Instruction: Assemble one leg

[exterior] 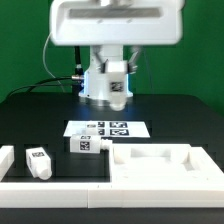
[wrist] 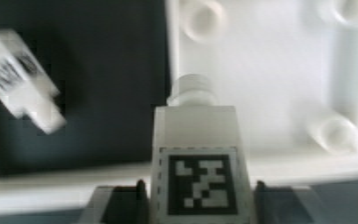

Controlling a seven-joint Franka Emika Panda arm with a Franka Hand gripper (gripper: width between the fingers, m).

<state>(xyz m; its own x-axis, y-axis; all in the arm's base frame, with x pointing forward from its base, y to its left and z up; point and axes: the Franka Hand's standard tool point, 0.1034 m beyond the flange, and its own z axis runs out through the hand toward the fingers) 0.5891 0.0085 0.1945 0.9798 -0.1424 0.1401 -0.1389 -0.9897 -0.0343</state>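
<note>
My gripper (exterior: pixel 116 92) is raised above the table in front of the marker board and is shut on a leg (exterior: pixel 118 84), a small white block with a black-and-white tag. In the wrist view the held leg (wrist: pixel 197 140) stands between my two dark fingers (wrist: pixel 123 203), its tag facing the camera, with the gripper (wrist: pixel 199 198) closed on its sides. Below it lies the large white panel (wrist: pixel 291 70) with round recesses. A second leg (exterior: pixel 88 145) lies next to the marker board. A third leg (exterior: pixel 40 161) lies at the exterior view's left; one loose leg shows blurred in the wrist view (wrist: pixel 19 78).
The marker board (exterior: pixel 103 129) lies flat at the table's middle. The large white panel (exterior: pixel 165 160) sits at the exterior view's front right. A white L-shaped fence (exterior: pixel 60 192) runs along the front and left edges. Black cables hang behind the arm.
</note>
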